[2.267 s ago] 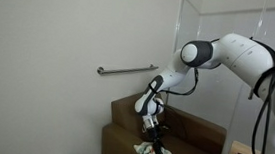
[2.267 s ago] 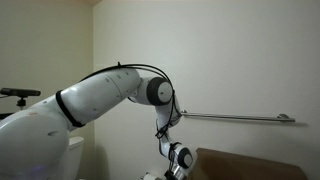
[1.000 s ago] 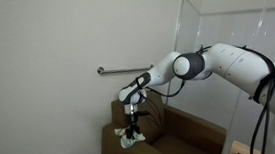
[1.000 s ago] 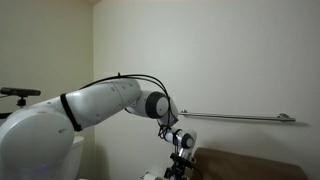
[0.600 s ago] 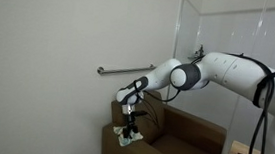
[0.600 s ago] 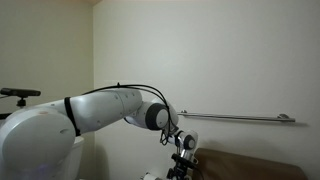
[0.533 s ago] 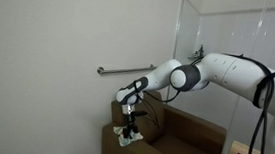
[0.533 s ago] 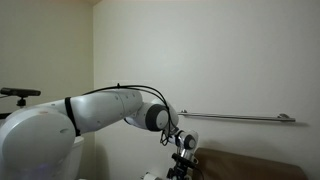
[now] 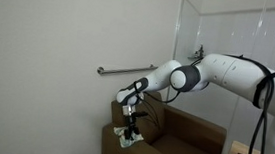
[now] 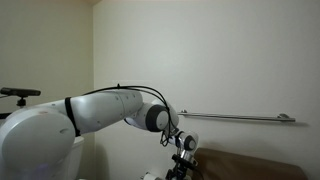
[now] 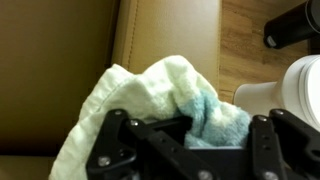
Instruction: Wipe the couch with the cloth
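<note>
Wrist view: cloth (image 11: 150, 95) inside gripper (image 11: 188, 137)

This looks like a domestic room, possibly an accessible bathroom corner or a mock-up of one. A brown leather-look couch (image 9: 188, 132) stands against a plain white painted wall (image 9: 60, 40) that carries a long horizontal metal grab rail (image 9: 128, 71). Beside it rise glossy white wall tiles (image 9: 245, 18), and the wrist view shows a light wooden plank floor (image 11: 245, 40).

You can see a metal rail (image 9: 128, 70) running level along the white wall (image 9: 51, 29) in both exterior views. Your wrist view shows a pale wooden floor (image 11: 242, 55).
</note>
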